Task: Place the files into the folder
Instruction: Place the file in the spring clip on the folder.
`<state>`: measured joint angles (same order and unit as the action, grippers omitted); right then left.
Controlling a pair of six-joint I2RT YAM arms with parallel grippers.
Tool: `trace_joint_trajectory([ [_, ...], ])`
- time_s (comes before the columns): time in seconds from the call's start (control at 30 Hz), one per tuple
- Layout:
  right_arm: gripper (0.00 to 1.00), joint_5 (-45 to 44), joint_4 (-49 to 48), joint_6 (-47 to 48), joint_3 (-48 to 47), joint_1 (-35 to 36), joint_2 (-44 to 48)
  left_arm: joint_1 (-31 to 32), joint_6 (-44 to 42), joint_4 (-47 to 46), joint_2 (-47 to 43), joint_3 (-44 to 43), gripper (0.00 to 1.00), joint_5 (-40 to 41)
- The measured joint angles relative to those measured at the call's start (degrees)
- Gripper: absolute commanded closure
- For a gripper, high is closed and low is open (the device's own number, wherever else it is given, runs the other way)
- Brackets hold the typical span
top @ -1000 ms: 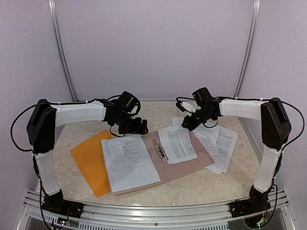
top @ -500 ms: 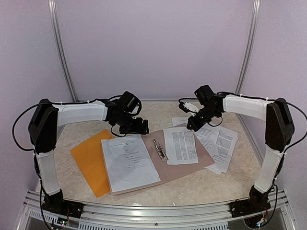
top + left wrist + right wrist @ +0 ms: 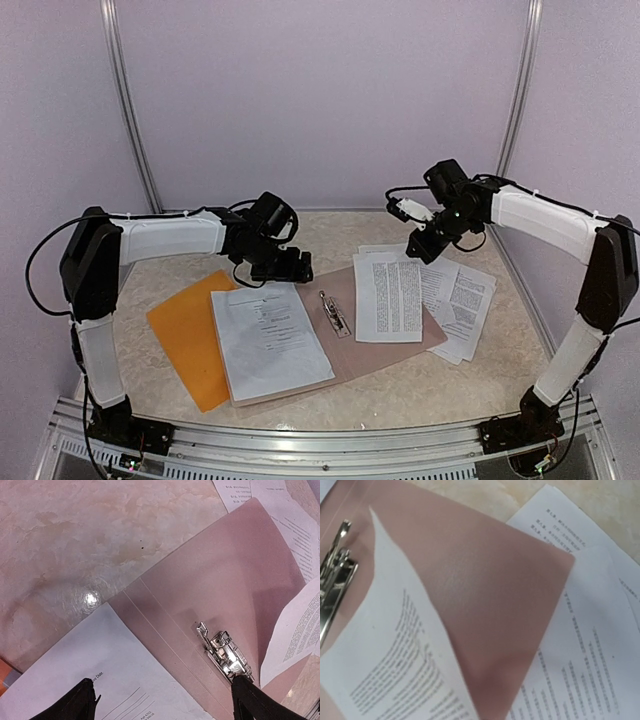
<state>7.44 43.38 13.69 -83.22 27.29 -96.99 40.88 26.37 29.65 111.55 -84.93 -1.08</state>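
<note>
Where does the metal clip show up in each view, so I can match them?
Top external: metal clip at centre, on the brown board.
Left wrist: metal clip at lower right.
Right wrist: metal clip at the left edge.
Shared landmark: printed sheet beside it.

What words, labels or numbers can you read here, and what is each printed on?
"Date": on the white sheet lying on the clipboard's left half.
Rest of that sheet, the raised sheet and the other sheets: too small or blurred to read.
Orange folder: no text visible.
</note>
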Motion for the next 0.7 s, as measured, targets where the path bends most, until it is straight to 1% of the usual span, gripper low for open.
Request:
trace_joint_trajectory([
  [0.2, 1.0, 0.1, 1.6, 1.9, 0.8, 0.0, 3.3, 0.4, 0.1, 0.0, 0.0, 0.0, 0.1, 0.1],
  [0.3, 1.0, 1.5, 1.6, 2.6, 1.2, 0.0, 4.1, 0.7, 0.2, 0.0, 0.0, 0.0, 0.1, 0.1],
  [0.7, 1.0, 7.5, -1.9, 1.4, 6.0, 0.0, 2.9, 2.0, 0.4, 0.0, 0.0, 0.0, 0.1, 0.7],
])
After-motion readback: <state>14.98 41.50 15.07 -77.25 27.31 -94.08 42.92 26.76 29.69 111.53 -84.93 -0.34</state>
